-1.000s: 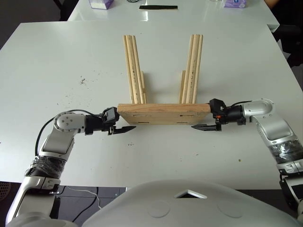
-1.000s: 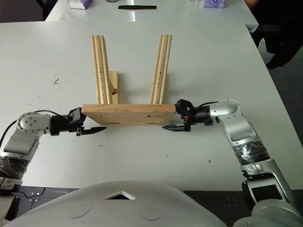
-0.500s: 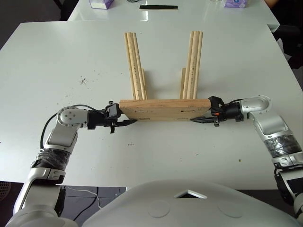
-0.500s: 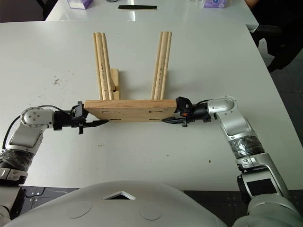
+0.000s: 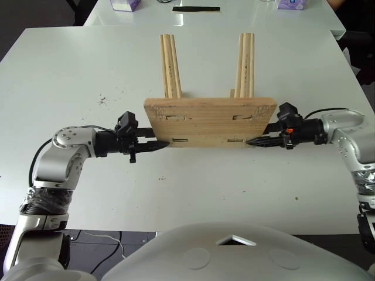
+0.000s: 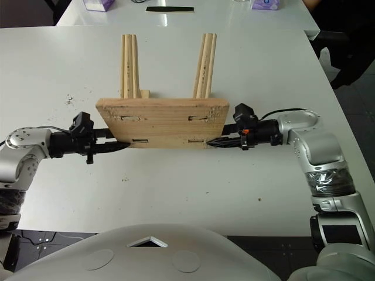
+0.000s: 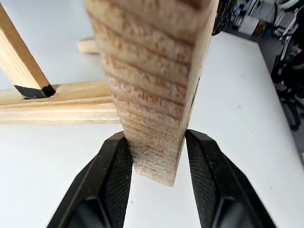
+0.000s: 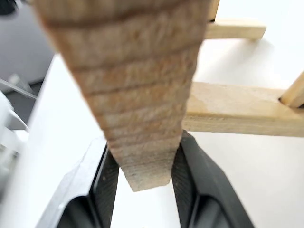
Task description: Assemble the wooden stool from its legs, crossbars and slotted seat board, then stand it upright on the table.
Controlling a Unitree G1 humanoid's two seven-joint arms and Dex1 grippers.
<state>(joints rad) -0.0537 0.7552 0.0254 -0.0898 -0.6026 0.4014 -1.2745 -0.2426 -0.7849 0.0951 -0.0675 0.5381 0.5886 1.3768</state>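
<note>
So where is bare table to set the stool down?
Free: table left of the legs, save dark specks; right of the legs; the near strip before the seat board. Crowded: the middle, with left gripper and right gripper clamping its ends.

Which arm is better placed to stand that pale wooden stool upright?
Neither alone: left gripper and right gripper clamp opposite ends of the slotted seat board, so both must turn together.
</note>
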